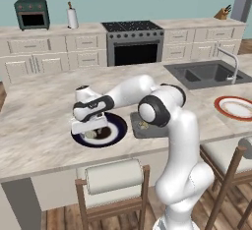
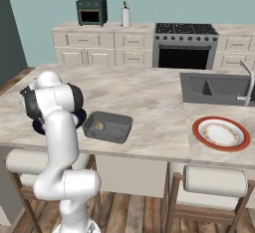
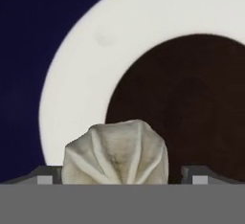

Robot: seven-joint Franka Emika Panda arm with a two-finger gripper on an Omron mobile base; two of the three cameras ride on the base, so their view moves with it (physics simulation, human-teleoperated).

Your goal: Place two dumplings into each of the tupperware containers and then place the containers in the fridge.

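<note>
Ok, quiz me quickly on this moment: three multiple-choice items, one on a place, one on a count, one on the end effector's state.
1. Where is the end effector?
A. over the dark blue plate
B. over the sink
C. at the stove

2. How many dumplings lie in the container?
A. none
B. one
C. three

3. The end effector's fingers are:
A. shut, empty
B. open either side of a dumpling
C. holding a fork

Key: 1 A, it hangs over the blue plate; 2 B, a single dumpling in the container shows in the right base view; 3 B, the hand view shows one tip each side.
</note>
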